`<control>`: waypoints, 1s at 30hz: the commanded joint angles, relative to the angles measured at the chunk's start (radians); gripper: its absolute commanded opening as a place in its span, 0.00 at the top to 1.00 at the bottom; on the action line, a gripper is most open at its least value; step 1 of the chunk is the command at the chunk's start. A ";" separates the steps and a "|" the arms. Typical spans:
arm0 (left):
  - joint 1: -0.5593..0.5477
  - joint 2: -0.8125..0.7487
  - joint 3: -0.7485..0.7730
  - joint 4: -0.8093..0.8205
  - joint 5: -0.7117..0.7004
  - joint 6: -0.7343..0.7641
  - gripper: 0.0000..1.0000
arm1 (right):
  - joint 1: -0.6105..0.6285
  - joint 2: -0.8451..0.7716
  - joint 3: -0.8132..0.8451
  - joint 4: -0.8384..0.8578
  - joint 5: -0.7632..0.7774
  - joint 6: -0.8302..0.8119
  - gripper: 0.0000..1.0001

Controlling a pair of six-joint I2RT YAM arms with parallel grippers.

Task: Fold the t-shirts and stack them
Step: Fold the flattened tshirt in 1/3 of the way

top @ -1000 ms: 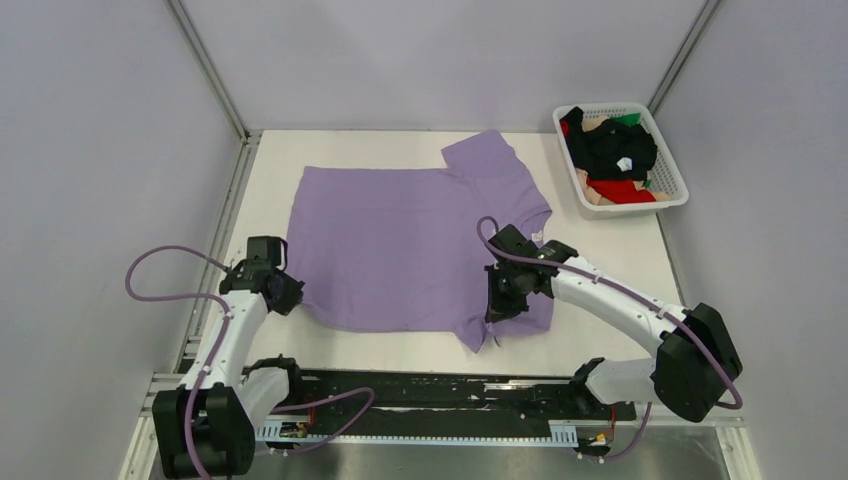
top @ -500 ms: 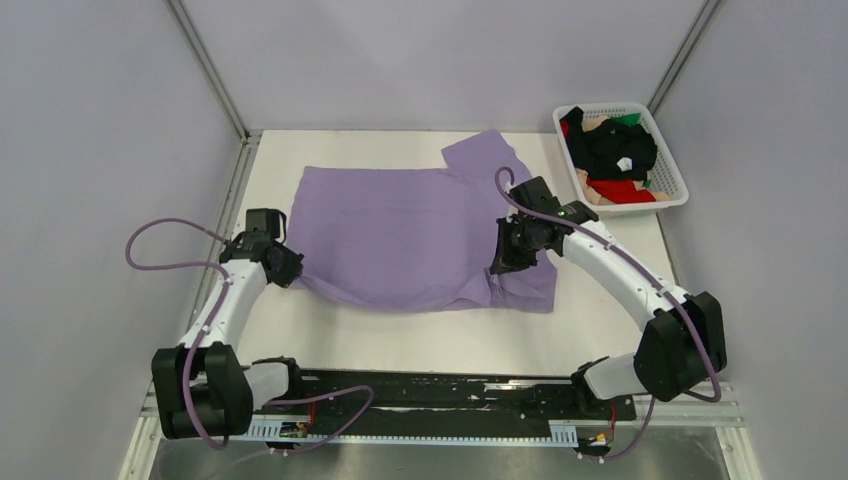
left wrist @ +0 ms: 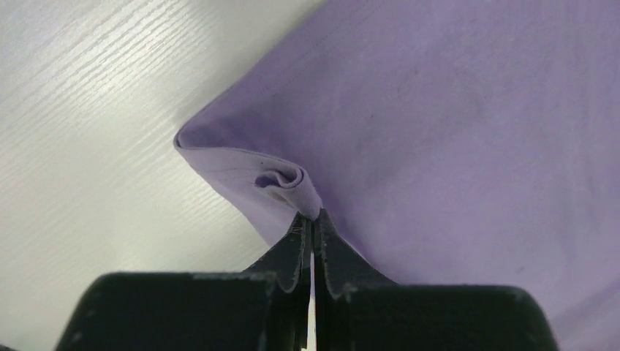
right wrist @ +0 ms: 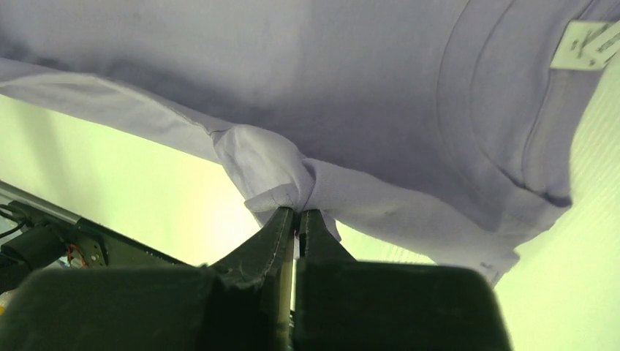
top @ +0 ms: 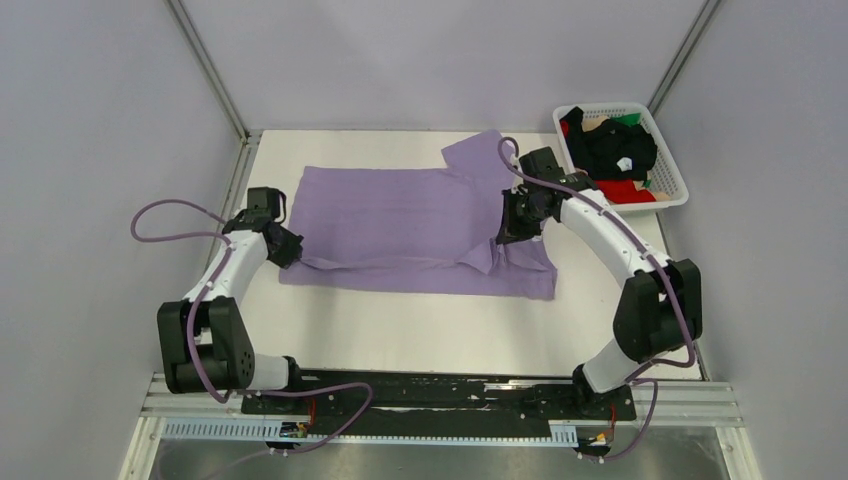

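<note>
The lavender-purple t-shirt lies across the middle of the white table, its near edge folded back over itself. My left gripper is shut on the shirt's near left corner, and the pinched fold shows in the left wrist view. My right gripper is shut on a bunch of the shirt's cloth at its right side, seen in the right wrist view. The white neck label shows at the top right of that view. More t-shirts, black, red, beige and green, lie piled in the basket.
The white lattice basket stands at the back right of the table. Grey walls close in the left, back and right sides. The black rail with the arm bases runs along the near edge.
Both grippers have moved away from the near edge toward the back, carrying the shirt's near edge with them and folding it over the rest of the shirt.
</note>
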 commanded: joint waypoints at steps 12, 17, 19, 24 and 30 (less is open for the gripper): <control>0.039 0.164 0.124 0.055 -0.018 0.020 1.00 | -0.057 0.161 0.180 0.057 0.025 -0.074 1.00; 0.044 0.241 0.159 0.073 -0.028 0.016 0.90 | -0.077 0.258 0.252 0.081 0.033 -0.086 0.98; 0.048 0.271 0.178 0.084 -0.036 0.015 0.80 | -0.088 0.318 0.286 0.104 0.039 -0.106 0.95; 0.072 0.338 0.293 0.063 -0.055 0.028 0.03 | -0.130 0.518 0.555 0.107 0.122 -0.127 0.63; 0.079 0.288 0.420 0.008 -0.075 0.100 0.00 | -0.141 0.494 0.638 0.128 0.154 -0.087 0.04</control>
